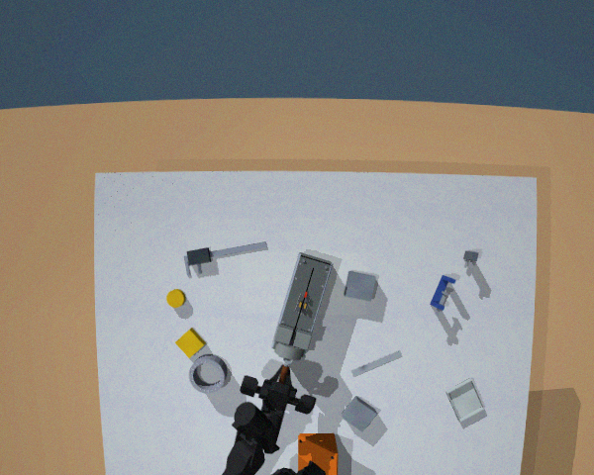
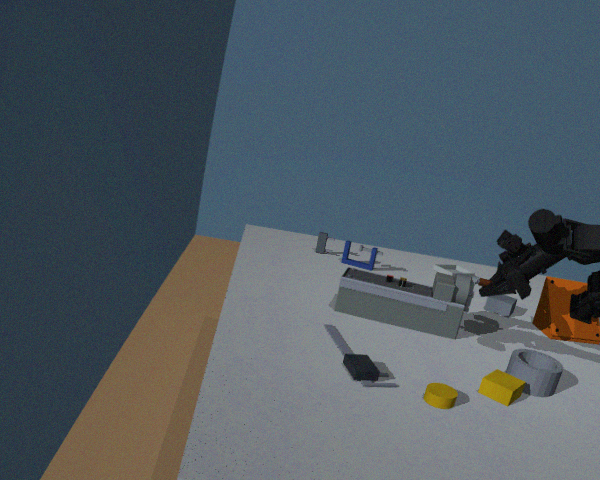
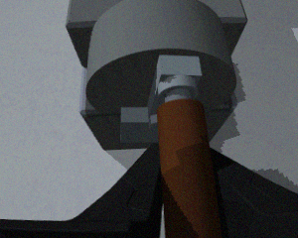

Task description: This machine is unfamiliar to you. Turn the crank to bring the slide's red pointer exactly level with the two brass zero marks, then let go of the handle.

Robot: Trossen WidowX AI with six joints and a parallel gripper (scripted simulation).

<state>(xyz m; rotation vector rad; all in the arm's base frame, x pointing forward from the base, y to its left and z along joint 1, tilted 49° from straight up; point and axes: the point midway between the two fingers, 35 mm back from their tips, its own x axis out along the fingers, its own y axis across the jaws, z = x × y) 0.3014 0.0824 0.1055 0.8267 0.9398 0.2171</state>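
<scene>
So the biggest thing here is the pale work surface, with the black arm reaching over it from beside an orange wedge-shaped base. Next down is the long grey machine, sitting near the middle in the top view, its round drum end facing the gripper. That pincer is closed on the crank's orange-brown handle, which sticks out from the drum. Then there's a grey ring with a yellow block right by it, and a yellow disc a bit further along. A blue U-shaped bracket is well apart on the other side of the machine. Tiniest bits: the red pointer and brass zero marks on top of the machine. Pointer's near the marks but not level, sitting on the side away from the drum.
</scene>
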